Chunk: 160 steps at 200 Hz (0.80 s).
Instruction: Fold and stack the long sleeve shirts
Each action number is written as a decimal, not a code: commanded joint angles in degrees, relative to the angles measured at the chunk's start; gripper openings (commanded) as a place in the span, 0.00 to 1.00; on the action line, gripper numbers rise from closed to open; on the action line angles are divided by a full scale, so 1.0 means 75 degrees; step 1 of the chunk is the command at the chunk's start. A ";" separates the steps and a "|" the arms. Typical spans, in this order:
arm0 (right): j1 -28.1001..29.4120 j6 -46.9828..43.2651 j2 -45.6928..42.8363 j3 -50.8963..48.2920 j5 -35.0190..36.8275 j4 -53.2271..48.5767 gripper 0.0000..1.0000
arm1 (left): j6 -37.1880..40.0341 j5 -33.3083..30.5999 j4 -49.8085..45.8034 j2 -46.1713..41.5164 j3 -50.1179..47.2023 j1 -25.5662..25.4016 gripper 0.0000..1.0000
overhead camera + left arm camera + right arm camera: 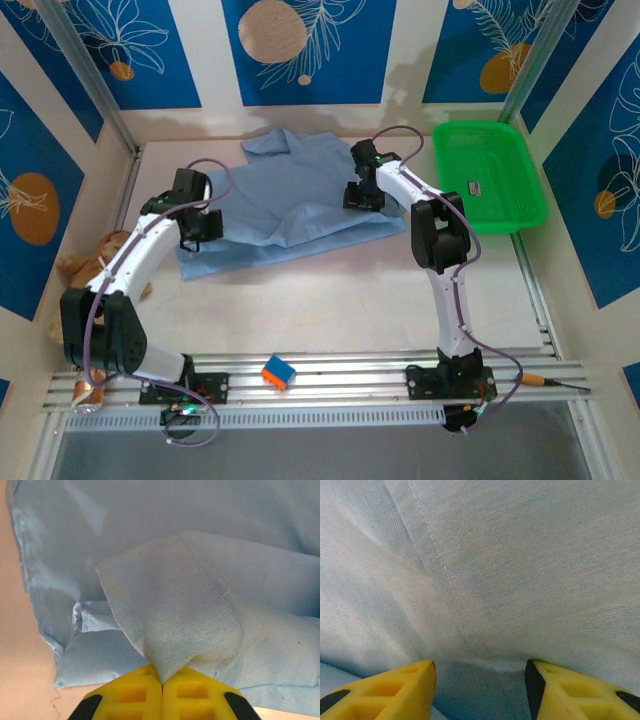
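The light blue shirt lies spread across the far middle of the tabletop, just left of the green basket. The left hand is clamped on a stitched corner of cloth at the shirt's near left side. The right hand sits low on the shirt's right side, fingers apart, nothing pinched yet. This looks like the start of a fold. Next, the right hand probably opens wider while the left holds its corner up on its own.
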 commanded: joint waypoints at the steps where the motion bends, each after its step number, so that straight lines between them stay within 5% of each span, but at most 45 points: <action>1: 0.0067 0.0043 -0.0088 -0.0245 0.0423 0.0092 0.51 | 0.0038 0.0533 -0.0423 0.0313 0.0510 0.0048 0.02; 76: -0.0048 -0.0723 -0.2387 -0.1815 0.0527 0.1610 0.60 | -0.0220 0.1186 -0.0515 0.1867 0.2179 0.0072 0.01; 160: 0.0328 -0.0601 -0.4330 -0.3774 -0.0516 0.1611 0.55 | -0.2327 0.3856 0.1902 0.1791 0.2293 0.0037 0.00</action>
